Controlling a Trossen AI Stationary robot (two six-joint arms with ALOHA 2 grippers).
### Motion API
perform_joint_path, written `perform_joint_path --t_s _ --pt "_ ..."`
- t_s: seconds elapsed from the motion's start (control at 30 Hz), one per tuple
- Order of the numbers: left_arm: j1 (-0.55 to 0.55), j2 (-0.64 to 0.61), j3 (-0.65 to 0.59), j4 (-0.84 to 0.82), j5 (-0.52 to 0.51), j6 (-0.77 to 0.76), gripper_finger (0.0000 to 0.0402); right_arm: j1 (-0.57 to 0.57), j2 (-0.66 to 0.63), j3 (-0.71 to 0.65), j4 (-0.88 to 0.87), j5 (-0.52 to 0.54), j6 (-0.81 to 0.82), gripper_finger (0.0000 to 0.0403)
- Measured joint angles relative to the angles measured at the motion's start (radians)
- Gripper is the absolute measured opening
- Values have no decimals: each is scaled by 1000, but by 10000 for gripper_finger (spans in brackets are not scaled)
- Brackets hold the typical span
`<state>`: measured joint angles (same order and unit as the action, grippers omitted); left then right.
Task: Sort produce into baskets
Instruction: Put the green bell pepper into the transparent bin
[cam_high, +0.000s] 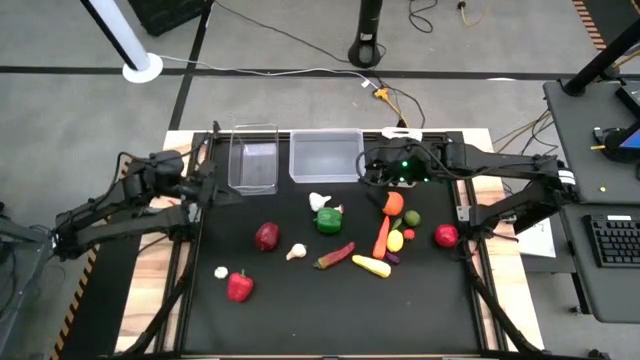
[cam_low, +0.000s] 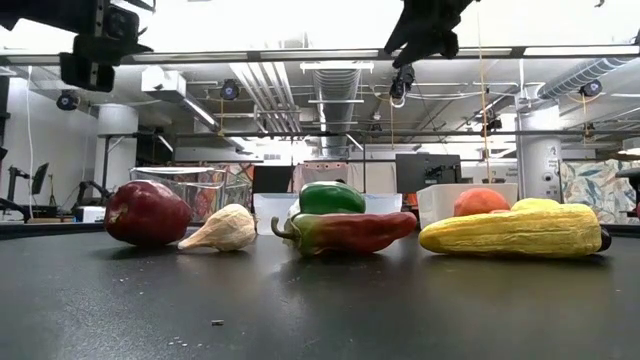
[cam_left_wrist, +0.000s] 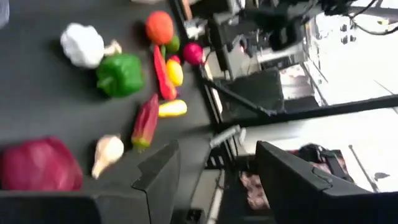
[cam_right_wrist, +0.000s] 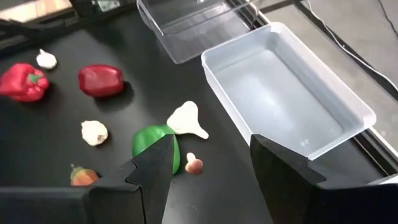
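Toy produce lies on the black mat: a white garlic (cam_high: 320, 202), green pepper (cam_high: 329, 221), dark red apple (cam_high: 266, 236), long red pepper (cam_high: 334, 256), yellow squash (cam_high: 371, 266), carrot (cam_high: 381, 238), tomato (cam_high: 393, 203) and red pepper (cam_high: 239, 287). A narrow clear basket (cam_high: 254, 158) and a wider whitish basket (cam_high: 326, 156) stand at the far edge. My left gripper (cam_high: 205, 185) is open and empty in the air left of the clear basket. My right gripper (cam_high: 370, 170) is open and empty in the air by the wider basket's right end (cam_right_wrist: 286, 93).
A red apple (cam_high: 446, 236) lies near the mat's right edge, and a small white garlic (cam_high: 221, 272) lies by the red pepper. Wooden table strips and frame rails flank the mat. Bare mat lies along the near edge (cam_high: 330, 320). A third basket shows right of the wider whitish one.
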<state>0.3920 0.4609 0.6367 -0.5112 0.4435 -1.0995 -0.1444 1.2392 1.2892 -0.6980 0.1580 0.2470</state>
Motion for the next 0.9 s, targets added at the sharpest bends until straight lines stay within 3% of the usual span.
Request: perform_joint_path --t_s 0.17,0.37,0.5,0.7,0.9 --pt "-49 55 68 -7 -141 87 192 0 14 0 0 -1 3 203" --pt "-119 122 159 -52 -322 332 192 0 34 22 -2 0 4 203" --pt "-161 150 206 -111 -410 414 192 0 46 40 -42 0 -1 210" --pt "-190 169 230 -178 -517 468 192 0 83 66 -72 0 -27 280" --pt "-190 190 198 -163 -503 399 192 7 151 74 -82 -28 -98 357"
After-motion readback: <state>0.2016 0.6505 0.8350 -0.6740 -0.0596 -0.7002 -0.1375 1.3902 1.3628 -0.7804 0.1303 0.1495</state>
